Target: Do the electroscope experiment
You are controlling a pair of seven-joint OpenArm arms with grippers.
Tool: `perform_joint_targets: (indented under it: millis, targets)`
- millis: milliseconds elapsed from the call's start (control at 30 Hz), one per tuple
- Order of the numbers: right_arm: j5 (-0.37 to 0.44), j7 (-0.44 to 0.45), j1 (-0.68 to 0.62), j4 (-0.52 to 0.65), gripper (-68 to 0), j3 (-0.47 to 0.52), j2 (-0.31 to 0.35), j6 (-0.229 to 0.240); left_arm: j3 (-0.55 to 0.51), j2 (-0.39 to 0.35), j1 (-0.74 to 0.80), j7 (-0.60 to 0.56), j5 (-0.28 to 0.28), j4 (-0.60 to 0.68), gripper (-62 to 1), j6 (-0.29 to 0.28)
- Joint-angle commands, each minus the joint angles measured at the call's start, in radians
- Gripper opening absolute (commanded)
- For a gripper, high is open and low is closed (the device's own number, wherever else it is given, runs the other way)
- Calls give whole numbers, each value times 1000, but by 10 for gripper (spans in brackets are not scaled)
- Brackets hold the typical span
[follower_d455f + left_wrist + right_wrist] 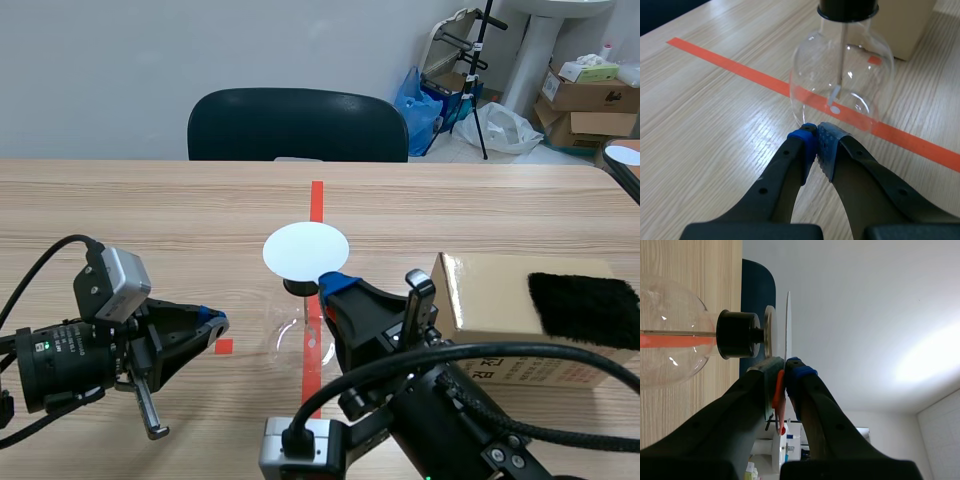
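Observation:
The electroscope is a clear glass flask (298, 338) (842, 80) (665, 337) with a black stopper (737, 335) and a metal top plate (770, 332), standing on the orange tape line at the table's middle. A round white disc (306, 250) (788, 325) hovers just over that plate. My right gripper (335, 285) (784, 372) is shut on the disc's orange handle (779, 392). My left gripper (212, 325) (816, 132) is shut on nothing, low over the table, its tips just short of the flask's base.
A cardboard box (500, 295) (912, 25) with a black fur cloth (585, 305) on top stands right of the flask. A dark chair (298, 125) is behind the table's far edge. More boxes and bags lie on the floor at the back right.

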Motion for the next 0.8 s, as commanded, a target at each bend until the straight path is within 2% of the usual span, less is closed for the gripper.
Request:
perform_joint_targets:
  millis: [0,267,400,467,633,767]
  targets:
    - [-1,-3,17,13,-667,4,0,-14,-1,19,8,-13,2,29,-571,-5]
    - [-1,-4,17,13,-667,4,0,-14,-1,31,8,-13,12,29,-571,-13]
    - [-1,-11,17,13,-667,4,0,-14,-1,29,8,-14,12,29,-570,-55]
    - [-1,-19,17,13,-667,4,0,-14,-1,29,8,-14,12,29,-570,-58]
    - [-1,-92,17,13,-667,4,0,-14,-1,29,8,-13,12,29,-570,-58]
    - [-1,-199,17,13,-667,4,0,-14,-1,29,8,-13,12,29,-570,-58]
